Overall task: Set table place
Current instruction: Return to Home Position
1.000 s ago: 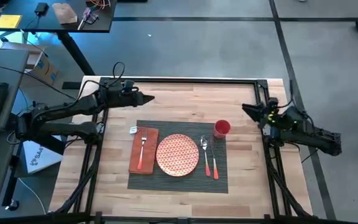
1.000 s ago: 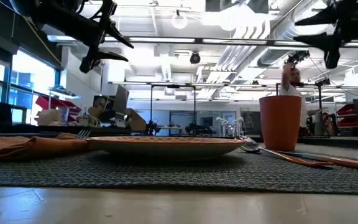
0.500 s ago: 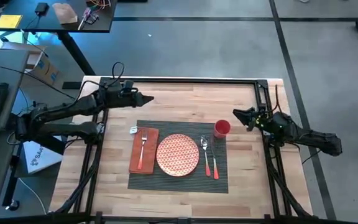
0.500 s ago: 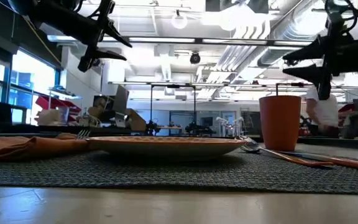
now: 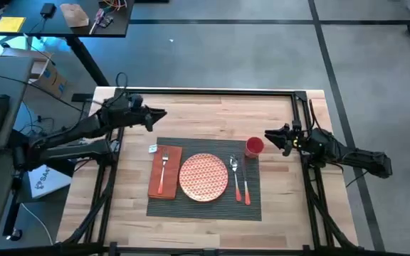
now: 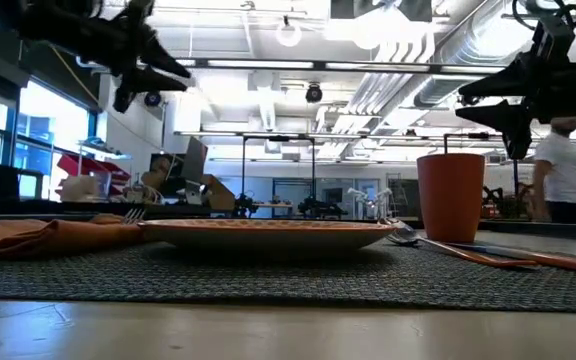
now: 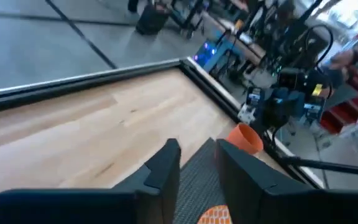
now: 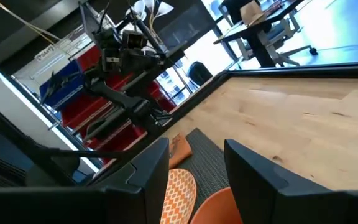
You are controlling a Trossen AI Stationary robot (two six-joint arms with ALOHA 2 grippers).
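Note:
On the light wooden table (image 5: 212, 107) lies the dark grey placemat (image 5: 191, 208). On it rest a red-patterned plate (image 5: 203, 177), an orange napkin (image 5: 164, 171) with a fork (image 5: 163, 165) on top, a spoon (image 5: 234, 166), an orange-handled utensil (image 5: 245, 188) and a red cup (image 5: 254, 146) standing upright at its far right corner. My right gripper (image 5: 270, 135) hangs open above the table, just right of the cup (image 8: 219, 208). My left gripper (image 5: 159, 114) hovers open beyond the placemat's far left corner, holding nothing.
A black rail frame (image 5: 205, 91) edges the table. Bare wood lies beyond the placemat's far edge and on both sides. A dark desk with clutter (image 5: 62, 18) stands off the table's far left. A person (image 6: 563, 170) moves in the room behind.
My right gripper has moved down and toward the table's left, closing on the red cup, and stays open. My left gripper has drawn back a little toward the table's left edge, still open. The things on the placemat have not moved.

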